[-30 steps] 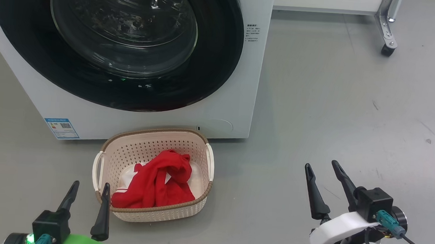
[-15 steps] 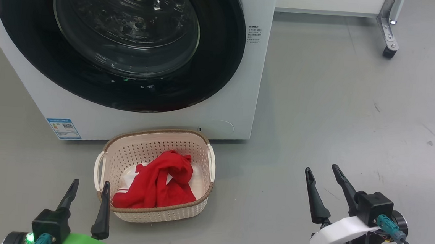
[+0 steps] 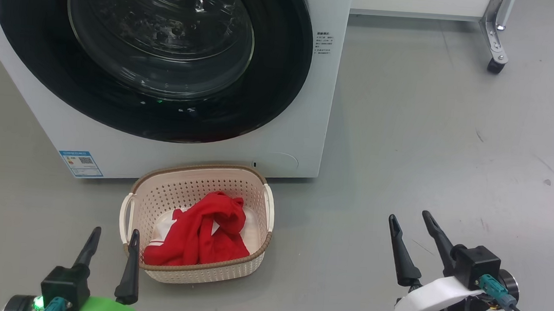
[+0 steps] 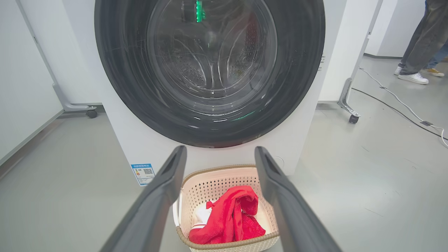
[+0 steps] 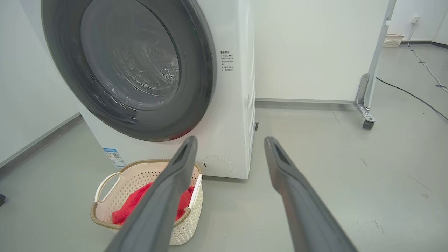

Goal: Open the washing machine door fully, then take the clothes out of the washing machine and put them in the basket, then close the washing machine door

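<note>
On the grey floor point(image 3: 405, 135), right in front of the washing machine point(image 3: 308, 128), sits the basket point(image 3: 198, 168), its far rim just short of the machine's base. The clothes point(image 3: 203, 238) lie bunched inside the basket: red, a bit of white at the left, heaped toward the near wall. The washing machine door point(image 3: 282, 78) is shut flush to the front, with perforated drum metal visible through the glass.

The left gripper point(image 3: 116, 232) is low left in the head view, fingers spread apart with nothing between them. One finger overlaps the basket's near-left corner in that view; contact can't be told. The clothes are near it, just to its right and beyond. In the left wrist view, basket and clothes sit framed between the two fingers, ahead and below.

The right gripper point(image 3: 409, 215) is low right, fingers apart and empty over bare floor, well apart from the basket, which is off to its left.

A blue sticker point(image 3: 80, 163) is at the machine's lower left corner. A wheeled frame leg point(image 3: 495, 39) stands at upper right. A person's legs point(image 4: 420, 42) show far right in the left wrist view.
</note>
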`<state>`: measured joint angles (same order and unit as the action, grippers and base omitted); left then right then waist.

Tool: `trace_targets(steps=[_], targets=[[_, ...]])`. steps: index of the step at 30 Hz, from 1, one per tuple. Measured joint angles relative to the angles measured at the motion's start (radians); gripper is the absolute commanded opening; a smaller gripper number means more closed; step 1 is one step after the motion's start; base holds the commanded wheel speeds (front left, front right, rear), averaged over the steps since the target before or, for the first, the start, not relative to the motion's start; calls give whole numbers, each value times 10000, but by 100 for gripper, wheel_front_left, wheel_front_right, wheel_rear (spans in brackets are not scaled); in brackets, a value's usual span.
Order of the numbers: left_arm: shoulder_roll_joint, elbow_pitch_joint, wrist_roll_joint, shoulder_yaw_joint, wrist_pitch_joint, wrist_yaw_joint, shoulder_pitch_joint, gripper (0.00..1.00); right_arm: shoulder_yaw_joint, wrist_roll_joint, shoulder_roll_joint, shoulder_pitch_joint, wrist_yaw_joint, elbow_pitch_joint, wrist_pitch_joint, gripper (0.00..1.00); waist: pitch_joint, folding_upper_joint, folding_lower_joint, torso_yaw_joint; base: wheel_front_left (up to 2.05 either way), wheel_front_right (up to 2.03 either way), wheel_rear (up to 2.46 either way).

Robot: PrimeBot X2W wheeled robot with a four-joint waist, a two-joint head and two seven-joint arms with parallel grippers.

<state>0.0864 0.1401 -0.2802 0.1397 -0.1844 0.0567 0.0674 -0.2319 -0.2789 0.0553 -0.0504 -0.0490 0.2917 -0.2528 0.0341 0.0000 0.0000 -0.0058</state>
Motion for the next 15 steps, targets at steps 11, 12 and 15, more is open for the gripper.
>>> trace_targets(steps=[11, 12, 15], targets=[[-334, 1089, -19, 178, 0, -2, 221, 0, -52, -42, -19, 751, -13, 982, 12, 0, -1, 0, 0, 1, 0, 0, 0], [-349, 1104, -77, 174, 2, -8, 229, 0, -50, -96, -19, 802, -13, 980, 12, 0, -3, 0, 0, 1, 0, 0, 0], [-349, 1114, -378, 98, 98, -63, 228, 0, -36, -399, -23, 807, -17, 924, 23, 0, -15, 0, 0, 1, 0, 0, 0]])
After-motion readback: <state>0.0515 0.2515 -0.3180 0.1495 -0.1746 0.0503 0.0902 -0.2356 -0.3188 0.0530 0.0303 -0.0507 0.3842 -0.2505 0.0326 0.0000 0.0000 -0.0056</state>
